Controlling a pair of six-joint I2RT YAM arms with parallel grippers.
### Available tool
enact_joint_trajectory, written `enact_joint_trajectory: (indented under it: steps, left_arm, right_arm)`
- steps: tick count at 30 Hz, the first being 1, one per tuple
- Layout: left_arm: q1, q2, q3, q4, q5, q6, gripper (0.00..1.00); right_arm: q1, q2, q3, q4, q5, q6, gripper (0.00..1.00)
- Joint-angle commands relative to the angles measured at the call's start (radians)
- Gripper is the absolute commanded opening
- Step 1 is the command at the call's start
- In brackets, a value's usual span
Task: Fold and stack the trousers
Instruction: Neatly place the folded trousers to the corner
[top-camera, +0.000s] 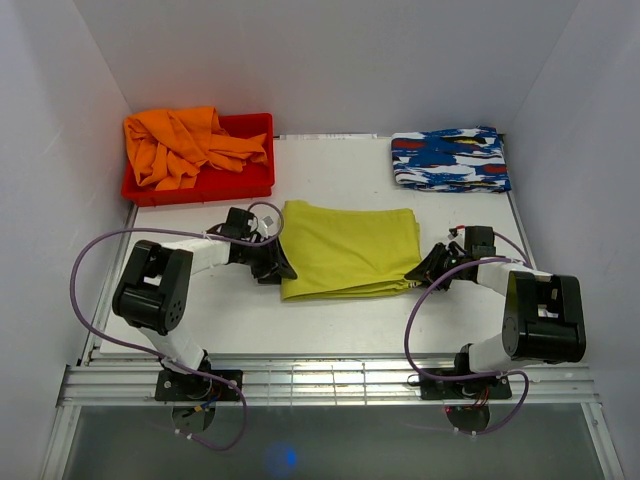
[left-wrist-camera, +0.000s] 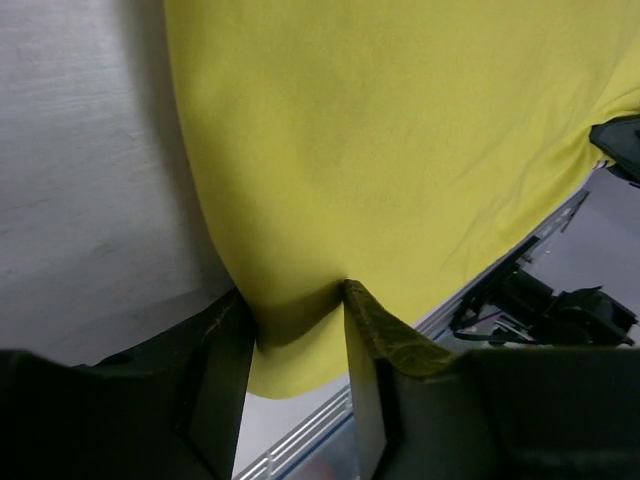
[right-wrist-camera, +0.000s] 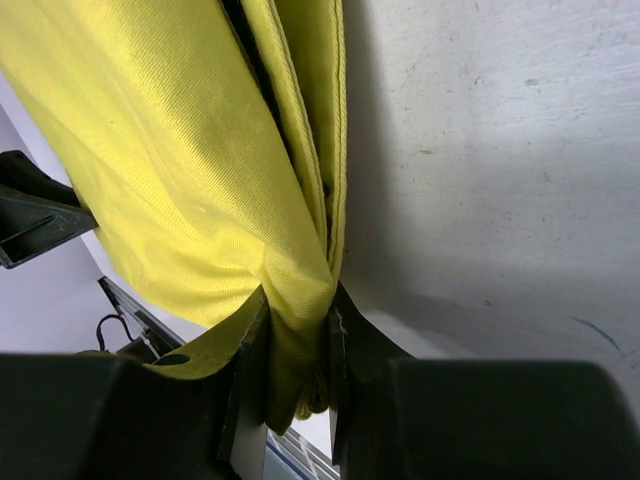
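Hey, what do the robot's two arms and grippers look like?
The left arm and right arm are black with white link sections and boxy joints; a purple cable loops along each. The left gripper and right gripper are black with flat fingers.

Bare table (top-camera: 335, 165) lies between red bin (top-camera: 240, 186) and patterned cloth (top-camera: 450, 160), behind trousers (top-camera: 350, 250).

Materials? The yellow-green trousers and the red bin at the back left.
Trousers: woven cloth, matte, maybe cotton; fine twill lines and soft folds in the right wrist view. Red bin: probably rigid moulded plastic, slight sheen, crisp straight rim.
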Motion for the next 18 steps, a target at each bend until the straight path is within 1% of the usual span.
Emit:
enact_joint_trajectory:
  steps: [1,2,5,6,9,10,11,12,13,14,15,16,18]
  left_arm:
    - [-0.023,0.028,0.005,0.014,-0.074,-0.004,0.5]
    - [-0.022,0.029,0.011,-0.007,-0.085,-0.008,0.47]
    - [-0.022,0.025,0.063,-0.056,-0.125,0.016,0.15]
    - [-0.023,0.022,0.083,-0.076,-0.143,0.035,0.0]
    - [-0.037,0.016,0.181,-0.147,-0.206,0.099,0.0]
    - [-0.048,0.016,0.209,-0.162,-0.22,0.122,0.0]
    - [-0.066,0.016,0.276,-0.195,-0.257,0.149,0.0]
    - [-0.112,0.017,0.313,-0.212,-0.281,0.18,0.0]
    - [-0.133,0.025,0.347,-0.237,-0.303,0.24,0.0]
    - [-0.158,0.031,0.403,-0.246,-0.32,0.263,0.0]
    - [-0.187,0.036,0.427,-0.252,-0.346,0.28,0.0]
    - [-0.198,0.049,0.45,-0.257,-0.357,0.307,0.0]
    - [-0.221,0.065,0.509,-0.26,-0.39,0.329,0.0]
  right_arm:
    - [0.007,-0.025,0.033,-0.009,0.035,-0.033,0.08]
    - [0.007,-0.029,0.035,-0.01,0.036,-0.033,0.08]
    - [0.008,-0.032,0.054,-0.028,0.058,-0.051,0.08]
    - [0.008,-0.033,0.067,-0.059,0.082,-0.06,0.08]
    - [0.01,-0.044,0.137,-0.116,0.139,-0.14,0.08]
    - [0.016,-0.056,0.16,-0.157,0.157,-0.19,0.08]
    - [0.022,-0.064,0.21,-0.176,0.179,-0.218,0.08]
    - [0.028,-0.073,0.235,-0.189,0.222,-0.244,0.08]
    - [0.048,-0.091,0.261,-0.217,0.245,-0.298,0.08]
    - [0.06,-0.101,0.306,-0.228,0.272,-0.322,0.08]
    - [0.068,-0.11,0.326,-0.235,0.327,-0.347,0.08]
    - [0.114,-0.128,0.346,-0.242,0.352,-0.373,0.08]
    - [0.143,-0.148,0.386,-0.249,0.424,-0.445,0.08]
